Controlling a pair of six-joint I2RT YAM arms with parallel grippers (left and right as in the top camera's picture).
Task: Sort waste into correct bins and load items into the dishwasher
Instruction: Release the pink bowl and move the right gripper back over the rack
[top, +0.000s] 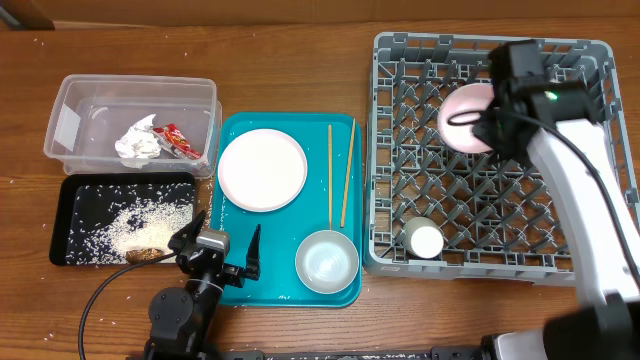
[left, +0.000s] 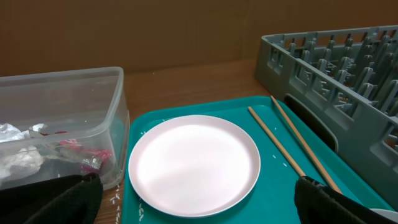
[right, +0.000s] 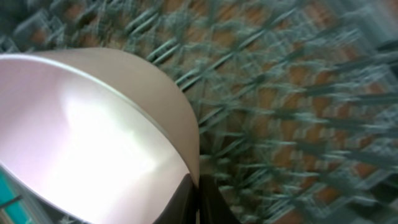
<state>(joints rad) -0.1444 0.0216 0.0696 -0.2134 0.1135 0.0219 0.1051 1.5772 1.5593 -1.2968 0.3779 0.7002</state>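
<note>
1. The dish rack (top: 560, 215) fills the right side of the surface (top: 300, 50); its upright pegs and grid floor look like the main obstacle to setting any dish down.
2. The teal serving tray (top: 232, 215) lies between the rack and the bins; the left end effector (top: 222, 247) hovers at its near edge, fingers spread wide, holding nothing.
3. The clear tub (top: 70, 110), holding a napkin (top: 138, 143) and a red wrapper (top: 180, 140), and the black tray (top: 70, 215), strewn with rice (top: 130, 222), sit far left, well apart from the rack.
4. The plate (top: 262, 170) lies flat on the teal tray; likely stiff, smooth and slippery, so its rim is the only purchase.
5. The pink bowl (top: 462, 120) hangs over the rack's far part, clamped at its rim by the right end effector (top: 492, 122); probably light, rigid and glossy, so a rim pinch may let it swing or slip against the pegs.
6. The white bowl (top: 327, 262) stands upright at the tray's near right corner; its rim is the natural hold.
7. Two chopsticks (top: 330, 172) lie side by side between the plate and the tray's right edge; thin, light, apt to roll.
8. The small cup (top: 424, 240) stands in the rack's near left part, well apart from the pink bowl.
</note>
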